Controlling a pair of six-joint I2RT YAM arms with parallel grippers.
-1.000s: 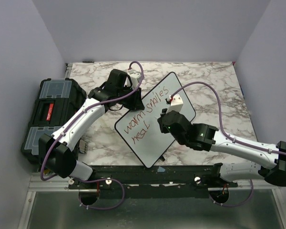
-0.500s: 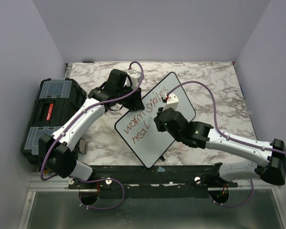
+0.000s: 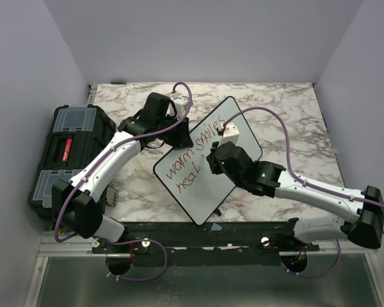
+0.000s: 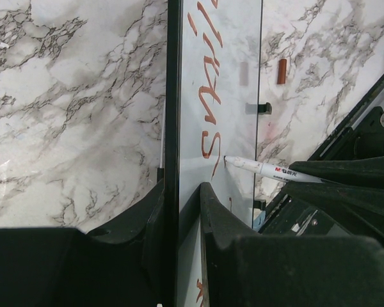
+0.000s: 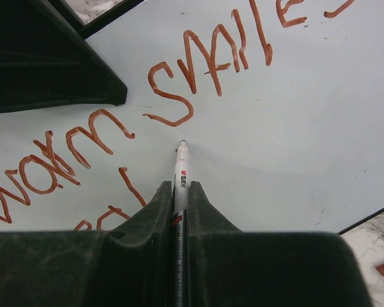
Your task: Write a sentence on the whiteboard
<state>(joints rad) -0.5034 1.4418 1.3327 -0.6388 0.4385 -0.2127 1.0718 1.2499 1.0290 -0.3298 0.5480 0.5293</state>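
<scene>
The whiteboard stands tilted on the marble table, turned diagonally. The sentence on it is in red marker: "warm smiles" on the top line and "heal" below. My left gripper is shut on the board's black rim at its far-left edge, with the rim between the fingers in the left wrist view. My right gripper is shut on a white marker. The marker's tip touches the board just below the "S" of "smiles", right of "heal". The marker also shows in the left wrist view.
A black toolbox with clear lid compartments sits at the table's left edge. A small red-brown piece lies on the marble beyond the board. The black front rail runs along the near edge.
My right gripper has moved left and slightly away from me with the marker, bringing the tip onto the board right of "heal". The left arm and the board have stayed put.
</scene>
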